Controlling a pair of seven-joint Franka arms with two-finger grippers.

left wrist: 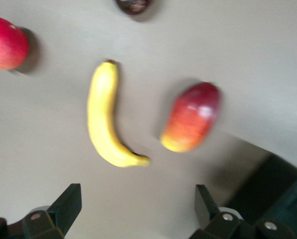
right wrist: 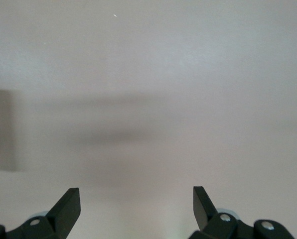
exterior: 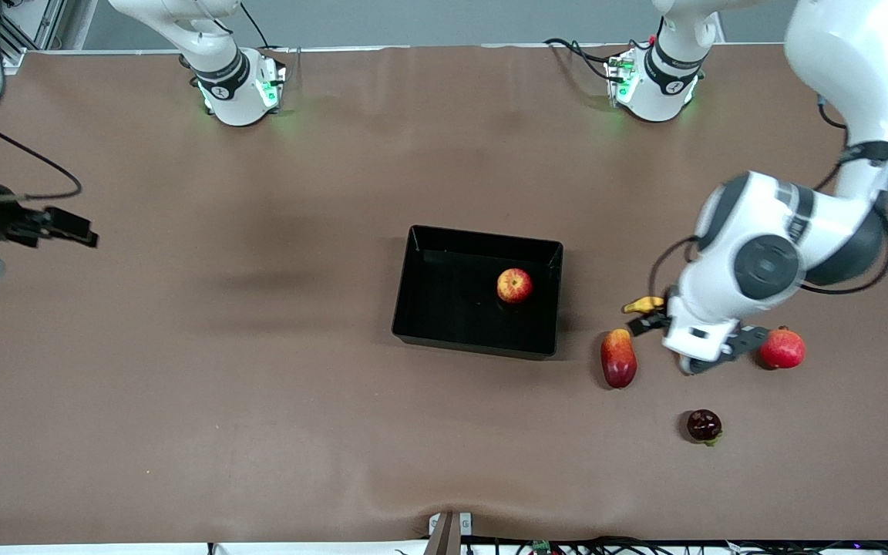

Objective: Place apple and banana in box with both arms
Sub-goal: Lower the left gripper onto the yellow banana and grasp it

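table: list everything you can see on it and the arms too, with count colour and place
box: 1, glossy black, middle of the table
apple: 1, red streaked with yellow, inside the box
banana: 1, yellow, on the table under the left gripper, between the box and the pinkish-red fruit
elongated fruit: 1, red and yellow, beside the box, toward the left arm's end
round pinkish-red fruit: 1, toward the left arm's end
dark fruit: 1, deep maroon, nearest to the front camera
table: 1, brown
left gripper: 1, black, open, over the banana
right gripper: 1, black, open, over bare table at the right arm's end, drawing back from the box
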